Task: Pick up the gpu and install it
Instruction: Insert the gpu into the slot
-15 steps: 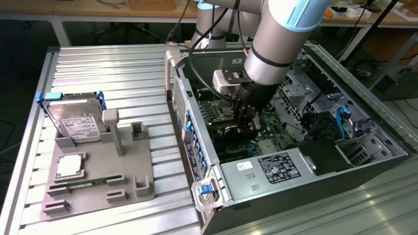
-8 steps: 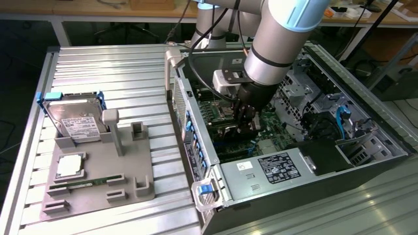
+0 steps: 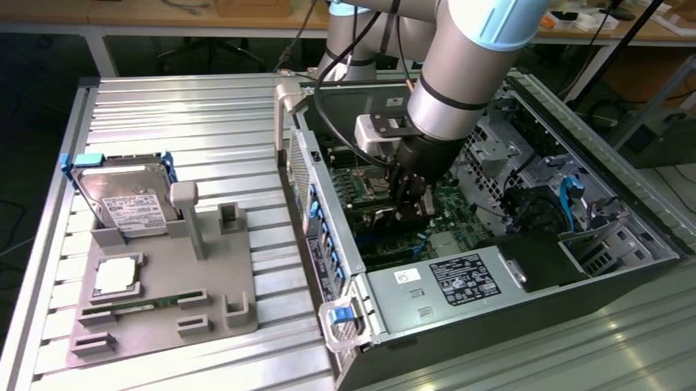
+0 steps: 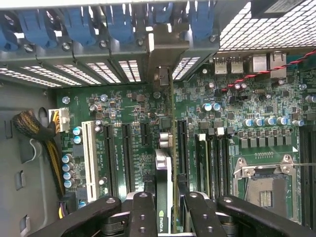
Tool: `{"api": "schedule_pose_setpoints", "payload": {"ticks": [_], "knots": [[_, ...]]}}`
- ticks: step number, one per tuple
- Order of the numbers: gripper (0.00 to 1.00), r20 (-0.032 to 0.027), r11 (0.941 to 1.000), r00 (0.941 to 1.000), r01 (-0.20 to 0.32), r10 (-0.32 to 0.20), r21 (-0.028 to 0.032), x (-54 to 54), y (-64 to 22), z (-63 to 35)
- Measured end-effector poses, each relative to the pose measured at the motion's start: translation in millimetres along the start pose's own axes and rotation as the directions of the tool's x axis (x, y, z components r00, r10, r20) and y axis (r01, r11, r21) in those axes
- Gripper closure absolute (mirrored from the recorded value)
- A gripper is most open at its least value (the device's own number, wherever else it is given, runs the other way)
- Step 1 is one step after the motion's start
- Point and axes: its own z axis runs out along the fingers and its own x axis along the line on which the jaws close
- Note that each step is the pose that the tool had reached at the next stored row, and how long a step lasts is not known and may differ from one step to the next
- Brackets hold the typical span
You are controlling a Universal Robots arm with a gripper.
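My gripper [image 3: 410, 204] is down inside the open computer case [image 3: 326, 269], shut on the gpu [image 3: 389, 218]. In the wrist view the gpu [image 4: 163, 170] stands edge-on between the two black fingers [image 4: 143, 212], with a green logo on its edge. Its silver end bracket [image 4: 166, 54] reaches up to the case's rear slot openings. The card sits over the green motherboard [image 4: 133, 98], in line with a long black expansion slot [image 4: 181, 148]. Whether its lower edge is seated in the slot is hidden by the card itself.
On the grey fixture [image 3: 163, 326] at the exterior view's left stand a silver hard drive [image 3: 130, 204], a processor [image 3: 114, 277] and a green memory stick [image 3: 142, 303]. Inside the case are blue clips [image 4: 79, 24], a cable bundle [image 4: 34, 128], the CPU socket [image 4: 266, 190] and the power supply [image 3: 468, 281].
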Motion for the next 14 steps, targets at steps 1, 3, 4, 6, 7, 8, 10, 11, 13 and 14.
{"api": "schedule_pose_setpoints", "payload": {"ticks": [1,3,4,6,7,8,10,11,13,14], "knots": [[0.73,-0.0002,1.0000,1.0000,0.000,0.000,0.0001,0.1,0.0,-0.1],[0.73,-0.0004,1.0000,1.0000,0.000,0.000,0.0000,0.1,0.0,-0.1],[0.73,-0.0007,1.0000,1.0000,0.000,0.000,-0.0001,0.5,-0.1,-0.2],[0.73,-0.0010,1.0000,1.0000,-0.001,0.001,-0.0001,1.5,-0.1,-0.2],[0.73,-0.0010,1.0000,1.0000,-0.001,0.001,0.0001,1.8,-0.1,-0.2],[0.73,-0.0010,1.0000,1.0000,-0.001,0.001,0.0001,1.9,-0.1,-0.2],[0.73,-0.0012,1.0000,1.0000,-0.001,0.001,0.0000,2.0,0.0,0.0],[0.73,-0.0010,1.0000,1.0000,-0.001,0.001,0.0001,2.0,0.1,0.6],[0.73,-0.0020,1.0000,1.0000,-0.001,0.001,-0.0003,2.2,0.7,3.1],[0.73,-0.0009,1.0000,1.0000,-0.001,0.001,0.0002,2.2,0.9,4.7]]}}
